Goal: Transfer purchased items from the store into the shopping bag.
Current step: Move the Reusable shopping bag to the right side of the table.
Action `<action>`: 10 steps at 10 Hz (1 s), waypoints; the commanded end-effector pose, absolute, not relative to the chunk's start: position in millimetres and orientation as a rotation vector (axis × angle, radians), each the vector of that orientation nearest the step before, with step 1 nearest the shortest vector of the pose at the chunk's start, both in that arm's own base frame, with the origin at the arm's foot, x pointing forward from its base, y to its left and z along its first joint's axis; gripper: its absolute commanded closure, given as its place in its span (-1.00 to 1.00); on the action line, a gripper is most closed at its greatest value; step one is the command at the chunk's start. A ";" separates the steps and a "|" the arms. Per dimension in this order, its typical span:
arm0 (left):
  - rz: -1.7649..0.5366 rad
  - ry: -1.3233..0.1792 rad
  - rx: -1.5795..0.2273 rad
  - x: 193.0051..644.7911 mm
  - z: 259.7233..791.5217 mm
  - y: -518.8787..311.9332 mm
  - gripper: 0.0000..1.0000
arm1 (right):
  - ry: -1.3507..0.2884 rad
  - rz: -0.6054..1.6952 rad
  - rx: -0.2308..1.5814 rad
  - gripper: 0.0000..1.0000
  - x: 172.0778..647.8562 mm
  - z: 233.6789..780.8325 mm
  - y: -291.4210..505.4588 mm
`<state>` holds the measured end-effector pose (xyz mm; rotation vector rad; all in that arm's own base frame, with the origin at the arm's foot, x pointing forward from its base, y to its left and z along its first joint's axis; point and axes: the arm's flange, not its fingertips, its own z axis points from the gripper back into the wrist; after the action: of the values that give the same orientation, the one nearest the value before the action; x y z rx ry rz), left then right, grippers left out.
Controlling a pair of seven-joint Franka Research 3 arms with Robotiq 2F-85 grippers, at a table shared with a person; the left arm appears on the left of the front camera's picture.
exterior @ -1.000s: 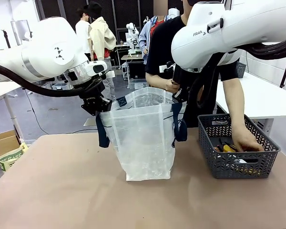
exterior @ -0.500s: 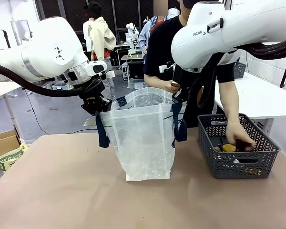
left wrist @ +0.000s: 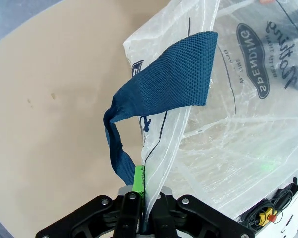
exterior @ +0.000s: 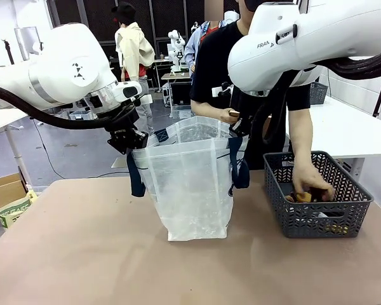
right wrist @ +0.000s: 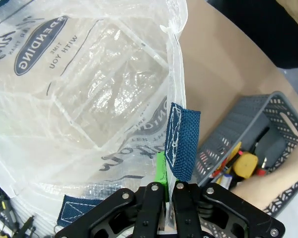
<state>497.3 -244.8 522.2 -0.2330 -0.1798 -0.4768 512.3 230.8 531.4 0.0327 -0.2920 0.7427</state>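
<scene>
left gripper point(left wrist: 143, 174) pinches left rim of shopping bag point(exterior: 190, 184); right gripper point(right wrist: 168, 182) pinches right rim | I hold its mouth stretched for loading | person's hand point(exterior: 311, 181) in store point(exterior: 317, 219), right, grabbing purchased items point(exterior: 303, 197)

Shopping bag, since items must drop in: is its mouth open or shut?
Open: left hand and right hand pinch opposite rims of the shopping bag, spreading its mouth.

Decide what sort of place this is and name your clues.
Probably a robotics lab staging a shop checkout. The left gripper and right gripper of white robot arms pinch open a translucent frosted plastic bag with navy straps, beside a dark grey lattice plastic basket; a plain white worktable stands behind.
</scene>
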 end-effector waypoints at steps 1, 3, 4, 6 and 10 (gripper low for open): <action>-0.506 -0.171 -0.221 501.4 522.9 -237.3 1.00 | -0.273 0.762 -0.005 1.00 513.0 533.7 229.3; -0.506 -0.164 -0.212 502.2 523.2 -235.2 1.00 | -0.269 0.779 -0.031 1.00 512.9 535.3 228.6; -0.508 -0.162 -0.211 502.9 523.0 -234.8 1.00 | -0.268 0.780 -0.031 1.00 512.9 535.2 228.7; -0.510 -0.156 -0.210 503.5 522.0 -234.9 1.00 | -0.266 0.783 -0.037 1.00 513.2 535.1 228.1; -0.480 -0.171 -0.225 499.1 521.2 -242.9 1.00 | -0.279 0.766 -0.002 1.00 510.8 532.9 232.1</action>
<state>498.5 -244.6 521.0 -0.2256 -0.1663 -0.4830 510.7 232.5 532.8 -0.0012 -0.2784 0.7657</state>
